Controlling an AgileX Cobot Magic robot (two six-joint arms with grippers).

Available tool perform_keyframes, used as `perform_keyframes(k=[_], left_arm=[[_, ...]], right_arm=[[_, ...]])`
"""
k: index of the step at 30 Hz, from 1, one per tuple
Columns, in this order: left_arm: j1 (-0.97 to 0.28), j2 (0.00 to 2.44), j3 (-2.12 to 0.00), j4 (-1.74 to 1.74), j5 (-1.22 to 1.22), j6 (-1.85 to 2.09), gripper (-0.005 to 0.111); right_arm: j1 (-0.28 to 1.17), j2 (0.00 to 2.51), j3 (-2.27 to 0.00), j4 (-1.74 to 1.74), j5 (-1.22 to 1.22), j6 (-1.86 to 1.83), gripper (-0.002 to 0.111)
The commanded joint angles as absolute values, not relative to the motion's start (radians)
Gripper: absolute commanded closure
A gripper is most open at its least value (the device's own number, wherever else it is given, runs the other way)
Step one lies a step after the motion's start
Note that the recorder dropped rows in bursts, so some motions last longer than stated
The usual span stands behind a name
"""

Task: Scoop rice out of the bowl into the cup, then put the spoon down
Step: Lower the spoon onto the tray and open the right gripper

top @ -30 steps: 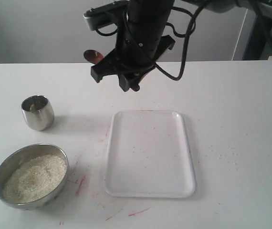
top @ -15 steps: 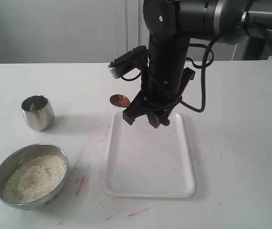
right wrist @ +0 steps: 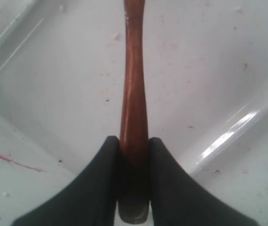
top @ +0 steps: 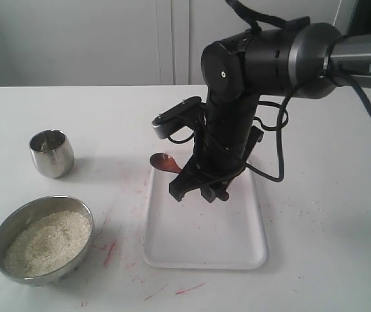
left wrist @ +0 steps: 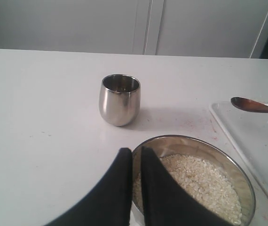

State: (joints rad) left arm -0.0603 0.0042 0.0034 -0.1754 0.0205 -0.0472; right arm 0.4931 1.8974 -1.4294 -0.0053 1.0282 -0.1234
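My right gripper [top: 202, 190] is shut on the handle of the dark reddish-brown wooden spoon [top: 163, 161], low over the far end of the white tray. The scoop pokes out past the tray's far left corner, level and apparently empty. In the right wrist view the handle [right wrist: 134, 84] runs straight out between my fingertips [right wrist: 134, 141]. The steel cup [top: 51, 153] stands at the left. The steel bowl [top: 86, 218], holding white rice [top: 45, 242], sits at the front left. My left gripper [left wrist: 136, 155] is slightly open, empty, seen against the bowl's rim [left wrist: 185, 138]; it is outside the exterior view.
A white rectangular tray [top: 205, 244] lies in the middle of the white table, under the right arm. Red marks [top: 110, 250] streak the table between bowl and tray. A few stray grains [top: 309, 211] lie right of the tray.
The right arm has come down and forward with the spoon, from high over the table's back to just above the tray. Cup and bowl have not moved.
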Motion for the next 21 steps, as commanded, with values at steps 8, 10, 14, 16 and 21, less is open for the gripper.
perform_keyframes(k=[8,10,14,16,21], left_arm=[[-0.063,0.000,0.000,-0.185,0.024,-0.049,0.092],[-0.063,0.000,0.000,-0.185,0.024,-0.049,0.092],[-0.063,0.000,0.000,-0.185,0.024,-0.049,0.092],[-0.063,0.000,0.000,-0.185,0.024,-0.049,0.092],[-0.063,0.000,0.000,-0.185,0.024,-0.049,0.092]], right_arm=[[0.488,1.908,-1.415,-0.034,1.065,-0.132,0.108],[0.488,1.918,-1.415,-0.035,1.074,-0.132,0.108],[0.488,1.929,-1.415,-0.035,1.081,-0.132,0.108],[0.488,1.936,-1.415,-0.041,1.089,-0.132,0.108],[0.488,1.946,-1.415,-0.072,1.108,-0.135,0.108]])
